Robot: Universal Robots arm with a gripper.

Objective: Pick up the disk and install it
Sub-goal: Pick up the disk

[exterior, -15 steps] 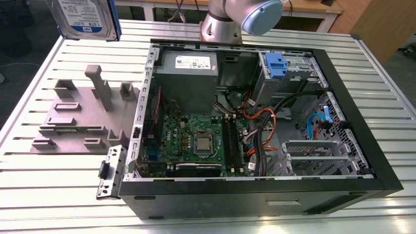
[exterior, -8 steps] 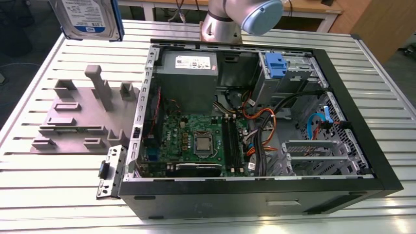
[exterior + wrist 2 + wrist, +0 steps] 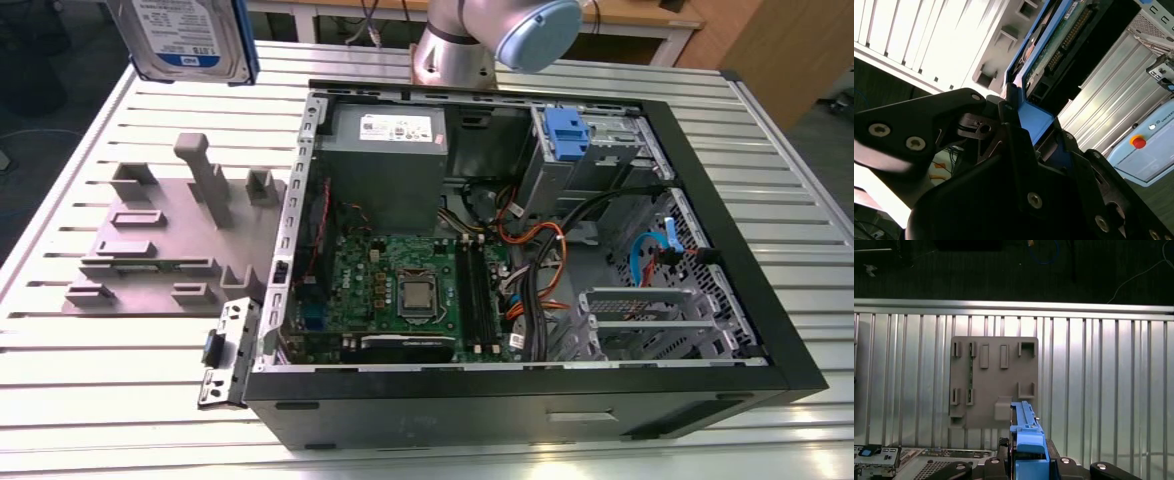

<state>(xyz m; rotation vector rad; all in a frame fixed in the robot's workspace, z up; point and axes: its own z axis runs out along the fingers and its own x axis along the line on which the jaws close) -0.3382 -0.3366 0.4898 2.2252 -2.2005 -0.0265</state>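
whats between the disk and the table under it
The grey holder plate, lying on the table, appears to sit beneath the disk gripped by the end effector; the first wrist view shows this.

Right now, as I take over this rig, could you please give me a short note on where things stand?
Gripper: jaws shut on the blue rail frame of the disk.
Disk: held in the air, clear of the table, at the exterior view's upper left, outside the open computer case.
Grey fixture plate: lies on the table beside the case.
Done: pickup.
Left: install; the disk is not yet in the case.
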